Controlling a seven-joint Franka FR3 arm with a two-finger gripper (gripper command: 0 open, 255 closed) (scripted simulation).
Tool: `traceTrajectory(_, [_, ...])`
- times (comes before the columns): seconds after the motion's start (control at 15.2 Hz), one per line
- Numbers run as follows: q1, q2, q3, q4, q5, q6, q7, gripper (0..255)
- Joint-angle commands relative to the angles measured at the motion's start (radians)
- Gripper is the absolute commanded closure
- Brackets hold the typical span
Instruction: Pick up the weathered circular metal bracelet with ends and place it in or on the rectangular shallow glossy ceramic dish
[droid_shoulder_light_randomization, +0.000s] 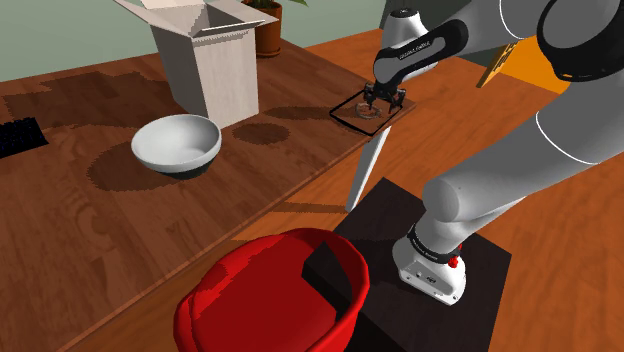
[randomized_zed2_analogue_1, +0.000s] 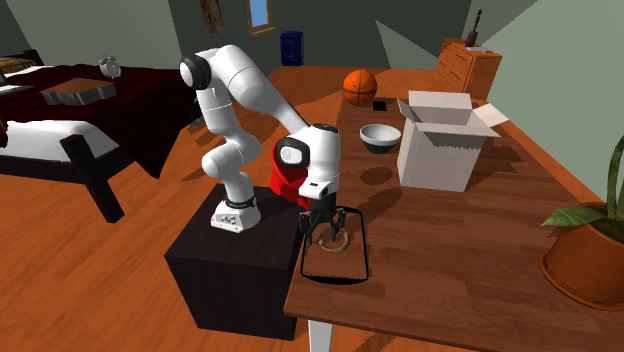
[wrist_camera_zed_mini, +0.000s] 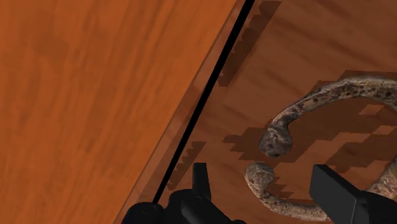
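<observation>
The bracelet (wrist_camera_zed_mini: 331, 95) is a mottled, pitted open metal ring whose two knobbed ends nearly meet. It lies flat inside the shallow rectangular dish (wrist_camera_zed_mini: 208, 95), which has a thin black rim and a brown floor. The dish (droid_shoulder_light_randomization: 345, 117) sits at the table's corner nearest the stand. My gripper (wrist_camera_zed_mini: 267, 188) hangs low over the bracelet (randomized_zed2_analogue_1: 334, 241), open; its fingers (wrist_camera_zed_mini: 200, 181) straddle the ring's lower arc without clasping it. From the side, the gripper (droid_shoulder_light_randomization: 384, 100) stands upright over the dish (randomized_zed2_analogue_1: 335, 278).
A white bowl (droid_shoulder_light_randomization: 177, 143) and an open cardboard box (droid_shoulder_light_randomization: 205, 60) stand further along the table. A red seat (droid_shoulder_light_randomization: 275, 300) sits beside the black stand (droid_shoulder_light_randomization: 440, 300). A potted plant (randomized_zed2_analogue_1: 590, 250) is at the table's far side. The table edge (droid_shoulder_light_randomization: 370, 165) is close to the dish.
</observation>
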Motion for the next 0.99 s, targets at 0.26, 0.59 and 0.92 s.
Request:
traceTrajectory(0.26, [0.006, -0.026, 0.005, 0.010, 0.010, -0.036, -0.005, 0])
traceTrajectory(0.59, [0.020, -0.090, 0.018, 0.044, 0.034, -0.137, -0.018, 0])
traceTrajectory(0.92, [0.020, -0.090, 0.018, 0.044, 0.034, -0.137, -0.018, 0])
